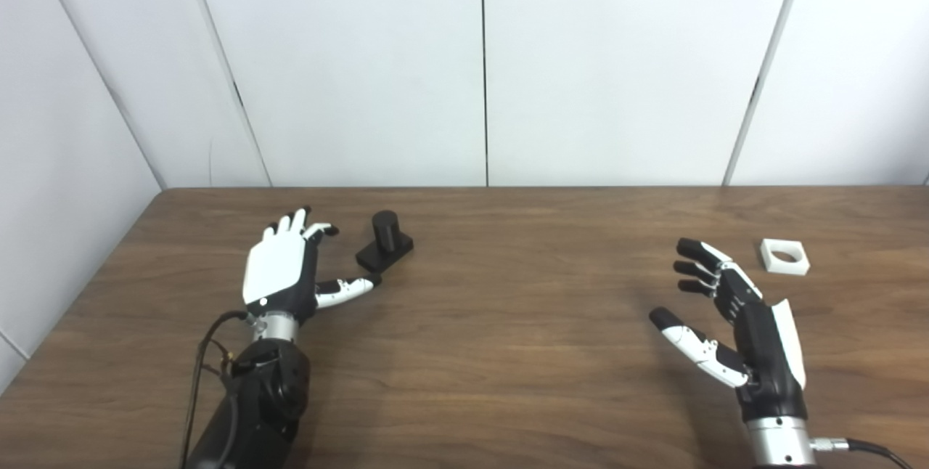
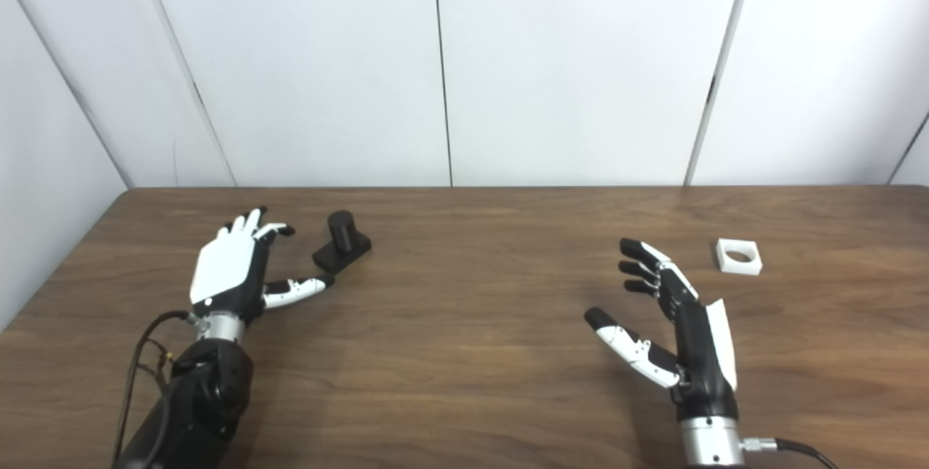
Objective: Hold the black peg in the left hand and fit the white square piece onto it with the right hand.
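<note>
The black peg [image 1: 385,240], a short cylinder on a rectangular black base, stands upright on the wooden table [image 1: 508,353] at the left. My left hand [image 1: 287,266] is open just left of it, thumb tip close to the base, holding nothing. The white square piece [image 1: 784,256], with a round hole through it, lies flat at the far right. Open as well, my right hand [image 1: 726,316] hovers nearer me and to the left of that piece, fingers spread and palm facing left.
White wall panels [image 1: 479,62] rise behind the table's far edge and along its left side. A cable [image 1: 864,447] runs from the right wrist, and wires loop at the left forearm [image 1: 210,367].
</note>
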Action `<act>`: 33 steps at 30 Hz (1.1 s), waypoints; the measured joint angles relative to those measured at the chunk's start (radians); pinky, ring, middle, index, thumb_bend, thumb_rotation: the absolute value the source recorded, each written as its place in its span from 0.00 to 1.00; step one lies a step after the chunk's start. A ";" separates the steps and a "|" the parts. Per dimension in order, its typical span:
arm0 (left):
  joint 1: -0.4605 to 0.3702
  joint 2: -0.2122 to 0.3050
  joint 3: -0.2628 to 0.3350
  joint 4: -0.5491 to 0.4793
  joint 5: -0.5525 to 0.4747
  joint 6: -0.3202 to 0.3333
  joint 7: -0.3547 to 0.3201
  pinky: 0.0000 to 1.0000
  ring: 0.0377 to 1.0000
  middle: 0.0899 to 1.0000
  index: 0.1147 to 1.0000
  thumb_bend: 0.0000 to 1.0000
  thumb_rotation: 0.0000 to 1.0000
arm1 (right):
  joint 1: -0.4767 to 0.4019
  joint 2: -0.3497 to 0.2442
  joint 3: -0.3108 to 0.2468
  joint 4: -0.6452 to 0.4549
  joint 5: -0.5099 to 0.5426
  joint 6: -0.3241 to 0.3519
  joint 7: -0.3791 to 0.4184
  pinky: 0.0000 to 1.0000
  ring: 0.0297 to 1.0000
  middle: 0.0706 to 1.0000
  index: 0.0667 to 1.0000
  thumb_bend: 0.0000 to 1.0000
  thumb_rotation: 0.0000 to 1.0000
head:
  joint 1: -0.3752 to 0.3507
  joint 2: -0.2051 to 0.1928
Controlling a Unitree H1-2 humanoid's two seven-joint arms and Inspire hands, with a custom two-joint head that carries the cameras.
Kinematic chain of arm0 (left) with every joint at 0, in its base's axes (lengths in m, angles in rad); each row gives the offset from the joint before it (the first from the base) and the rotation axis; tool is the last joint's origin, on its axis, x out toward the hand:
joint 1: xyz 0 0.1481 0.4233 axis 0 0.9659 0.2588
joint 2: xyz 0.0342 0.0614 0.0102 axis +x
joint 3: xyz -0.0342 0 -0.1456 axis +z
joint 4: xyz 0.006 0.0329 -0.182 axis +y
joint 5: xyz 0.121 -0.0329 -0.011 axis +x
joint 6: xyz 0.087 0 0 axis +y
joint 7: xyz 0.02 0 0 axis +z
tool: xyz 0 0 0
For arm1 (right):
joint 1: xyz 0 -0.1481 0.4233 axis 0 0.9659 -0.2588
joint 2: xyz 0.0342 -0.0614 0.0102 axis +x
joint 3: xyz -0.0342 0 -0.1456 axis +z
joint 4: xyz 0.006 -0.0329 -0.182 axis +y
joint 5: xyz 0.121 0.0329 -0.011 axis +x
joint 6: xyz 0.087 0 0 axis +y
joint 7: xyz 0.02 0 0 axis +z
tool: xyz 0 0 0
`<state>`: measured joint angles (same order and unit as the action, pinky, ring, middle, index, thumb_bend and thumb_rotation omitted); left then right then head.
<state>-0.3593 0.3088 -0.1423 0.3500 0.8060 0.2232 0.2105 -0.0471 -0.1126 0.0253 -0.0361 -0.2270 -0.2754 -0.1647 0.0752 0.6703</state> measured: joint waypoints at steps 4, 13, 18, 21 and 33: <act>-0.001 0.000 -0.014 0.007 -0.019 0.000 -0.005 1.00 1.00 1.00 0.70 1.00 0.67 | 0.001 0.000 -0.002 -0.001 0.000 0.001 0.000 0.71 0.77 0.82 0.79 0.68 0.43 | 0.002 0.002; -0.002 0.001 -0.040 0.007 -0.046 -0.001 -0.036 1.00 1.00 1.00 0.69 1.00 0.68 | 0.000 0.000 -0.011 -0.003 0.000 0.010 -0.001 0.71 0.77 0.82 0.80 0.67 0.43 | 0.005 0.006; -0.003 0.000 -0.052 0.007 -0.056 0.000 -0.040 1.00 1.00 1.00 0.69 1.00 0.67 | 0.000 0.000 -0.012 -0.003 0.000 0.015 -0.005 0.72 0.77 0.83 0.79 0.67 0.43 | 0.002 0.006; -0.013 -0.001 -0.059 0.024 -0.058 0.000 -0.039 1.00 1.00 1.00 0.69 1.00 0.65 | 0.000 0.000 -0.013 -0.004 0.000 0.017 -0.005 0.71 0.77 0.83 0.79 0.66 0.44 | -0.003 0.008; -0.072 -0.018 -0.073 0.158 -0.057 -0.010 0.083 1.00 1.00 1.00 0.67 0.90 0.56 | 0.001 -0.022 -0.039 -0.016 -0.022 0.021 -0.003 0.70 0.76 0.82 0.79 0.66 0.44 | -0.014 0.012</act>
<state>-0.4318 0.2909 -0.2155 0.5082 0.7491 0.2132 0.2937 -0.0466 -0.1345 -0.0138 -0.0516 -0.2486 -0.2546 -0.1682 0.0614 0.6826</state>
